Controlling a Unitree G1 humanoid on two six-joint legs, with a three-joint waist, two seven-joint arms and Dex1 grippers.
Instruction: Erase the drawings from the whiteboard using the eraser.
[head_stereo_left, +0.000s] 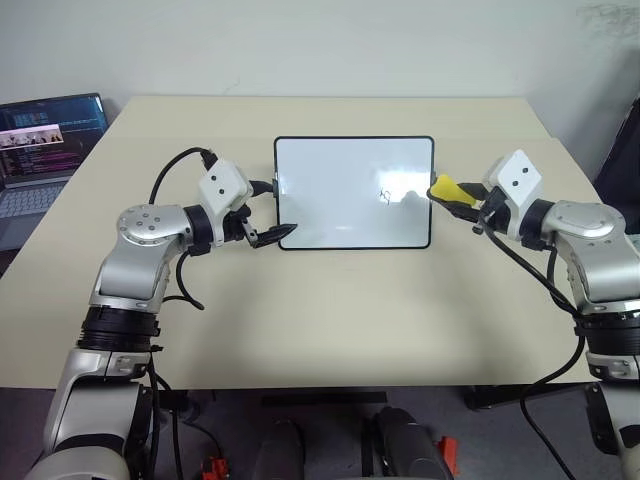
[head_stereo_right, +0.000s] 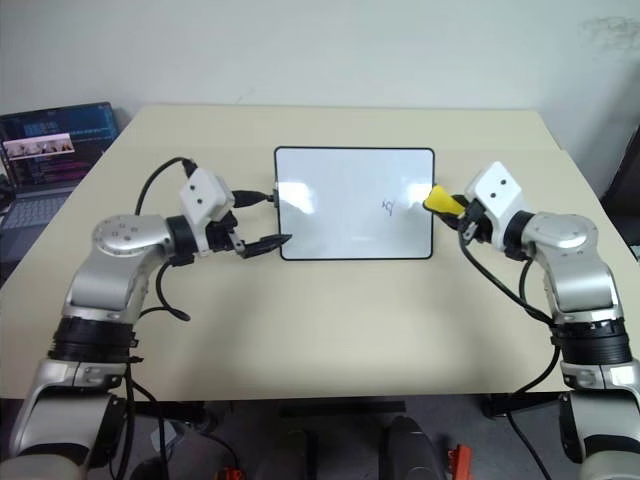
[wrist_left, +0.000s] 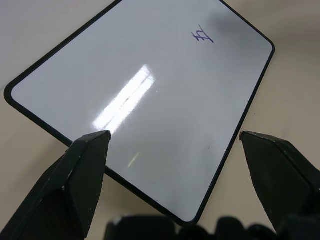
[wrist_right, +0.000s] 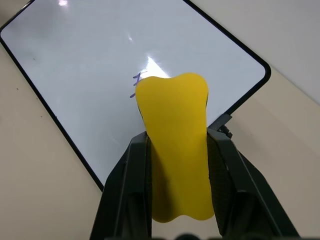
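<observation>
1. My right gripper (wrist_right: 177, 145) is clamped on the eraser (wrist_right: 176, 145), at the whiteboard's (head_stereo_left: 340, 190) right edge.
2. The eraser hides part of the one drawing (wrist_left: 202, 36) I can make out.
3. My left gripper (head_stereo_left: 272, 236) stands wide at the board's near left corner.
4. A laptop (head_stereo_left: 40, 150), cut off, sits far left.

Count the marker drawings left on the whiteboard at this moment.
1. A single small scribble sits on the right half of the whiteboard, near the yellow eraser held in the right gripper. Glare could hide fainter traces.
</observation>
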